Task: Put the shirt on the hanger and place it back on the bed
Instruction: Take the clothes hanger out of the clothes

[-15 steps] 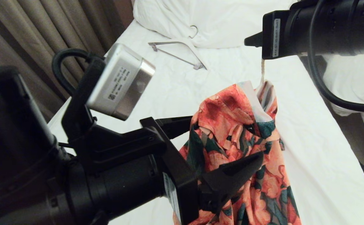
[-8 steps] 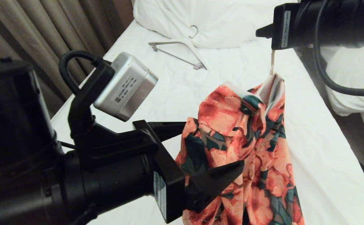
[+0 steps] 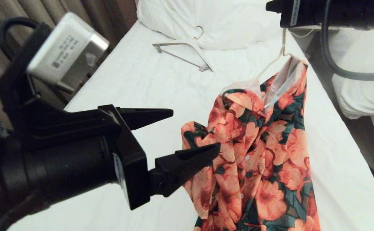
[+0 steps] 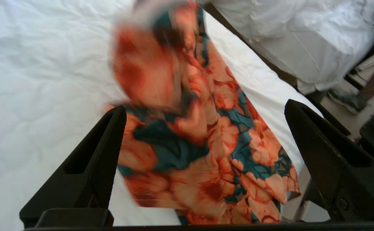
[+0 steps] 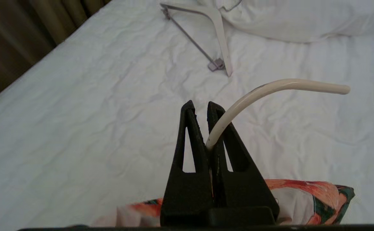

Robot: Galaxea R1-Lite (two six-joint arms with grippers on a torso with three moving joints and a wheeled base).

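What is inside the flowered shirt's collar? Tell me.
The cream hanger runs into the shirt at the collar; its hook is pinched in the right hand. The hanger's lower part is covered by fabric, so its seating cannot be seen.

Right gripper (image 5: 202,107): fingers pressed together, clamped on the hanger (image 5: 270,89) hook.
Shirt (image 5: 309,199): visible beneath the gripper.
Bed (image 5: 78,128): white sheet.
Thicker white hanger (image 5: 217,38): lay near the duvet (image 5: 302,19).

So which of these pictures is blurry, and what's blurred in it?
Left wrist view: the top of the shirt is smeared, while the left pincer stays crisp. Head view and right wrist view: sharp, hanger clear.
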